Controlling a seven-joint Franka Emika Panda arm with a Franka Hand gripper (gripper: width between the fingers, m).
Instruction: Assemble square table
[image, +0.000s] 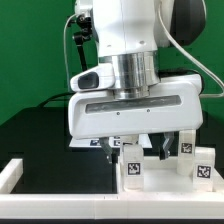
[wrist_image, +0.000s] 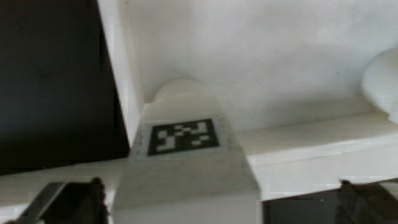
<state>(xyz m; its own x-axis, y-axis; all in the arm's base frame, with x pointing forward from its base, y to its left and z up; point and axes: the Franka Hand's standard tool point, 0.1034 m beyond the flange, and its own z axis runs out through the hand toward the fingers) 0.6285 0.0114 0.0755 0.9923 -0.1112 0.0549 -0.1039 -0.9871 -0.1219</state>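
Observation:
My gripper (image: 136, 150) hangs low over the front right of the black surface and fills the middle of the exterior view. In the wrist view the gripper (wrist_image: 217, 206) is open and empty, with its dark fingertips (wrist_image: 71, 202) far apart. Between and beyond them is a white leg (wrist_image: 183, 118) with a black-and-white tag. Part of a second rounded leg (wrist_image: 382, 85) shows at the frame's edge. In the exterior view three tagged legs (image: 131, 172) (image: 186, 150) (image: 204, 166) stand by the front rail. The white slab (image: 88, 143) is mostly hidden behind the gripper.
The white rail frame (image: 60, 198) runs along the front and turns up the exterior view's left side (image: 10, 172). The black surface (image: 45, 140) lies behind it and also shows in the wrist view (wrist_image: 54, 80). A green backdrop stands behind.

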